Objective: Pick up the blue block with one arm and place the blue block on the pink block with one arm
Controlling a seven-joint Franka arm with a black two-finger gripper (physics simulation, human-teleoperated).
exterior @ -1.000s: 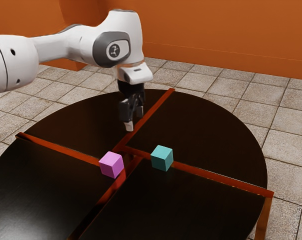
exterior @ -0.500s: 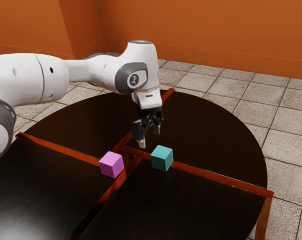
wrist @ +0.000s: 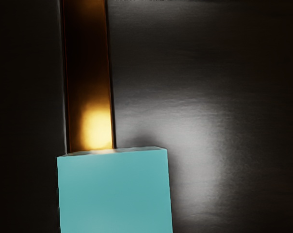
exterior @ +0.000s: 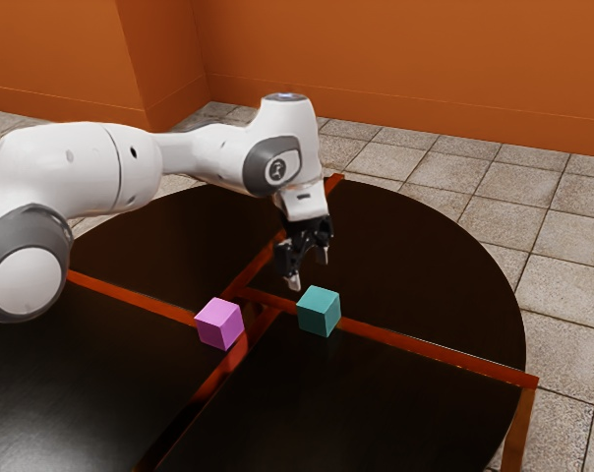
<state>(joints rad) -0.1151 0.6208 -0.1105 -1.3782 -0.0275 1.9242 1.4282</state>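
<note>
Since approx. 1 s ago I have moved the hand (exterior: 307, 267) across to hover just above the blue block (exterior: 319, 310). Fingers apart, nothing held. Block rests on tabletop (exterior: 425, 246), near pink block (exterior: 219, 324), not touching. Pre-grasp pos. reached; descent should follow.

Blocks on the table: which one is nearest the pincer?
The blue block, just below the pincer; the pink block sits farther off, toward the exterior view's left.

Hand (exterior: 311, 272) nearer blue block (exterior: 319, 310), seemingly lower.
</note>
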